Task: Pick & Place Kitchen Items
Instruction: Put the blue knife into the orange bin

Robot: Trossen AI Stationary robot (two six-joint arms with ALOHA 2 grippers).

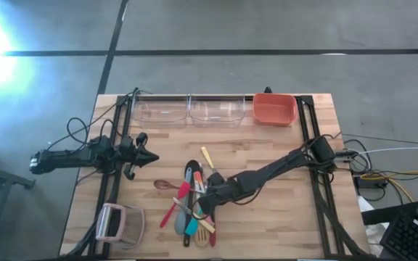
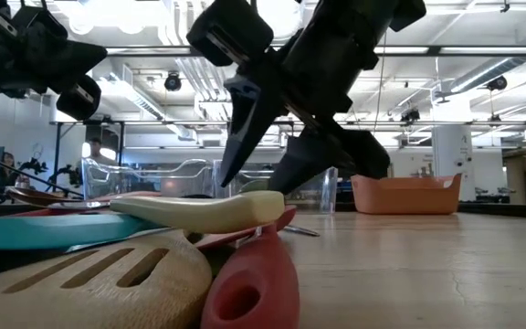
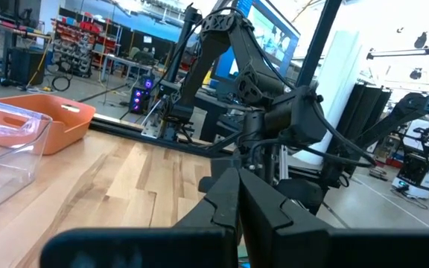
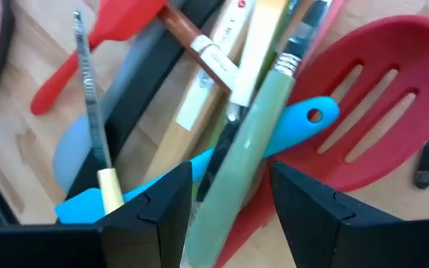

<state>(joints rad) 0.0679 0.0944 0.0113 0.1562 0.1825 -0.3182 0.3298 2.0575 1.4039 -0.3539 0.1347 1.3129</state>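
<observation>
Seen from above: a heap of kitchen utensils (image 1: 191,206) near the front centre of the wooden table (image 1: 267,225), handles crossing in red, teal, green, black and wood; right gripper (image 1: 203,205) lowered over the heap's right side, arm stretched in from the right edge; fingers (image 4: 311,201) parted to a moderate gap astride a pale green handle (image 4: 248,149), pads not seen touching it, nothing lifted. Beneath that handle, a blue utensil (image 4: 304,119) and a red slotted spoon (image 4: 378,112); beside them a red spatula (image 4: 103,37) and a thin metal tool with a cream handle (image 4: 88,97). Left gripper (image 1: 151,155) parked left of centre, clear of the heap, fingers pressed together and empty. Along the far edge, two clear bins (image 1: 187,110) side by side, an orange bin (image 1: 274,109) to their right. At the near left corner, a boxy pinkish-white handled object (image 1: 118,223), well apart from the utensils. At table height: a cream handle (image 2: 208,210) atop the heap, a slotted wooden turner (image 2: 108,283) and a red handle end (image 2: 254,283) nearest the lens.
</observation>
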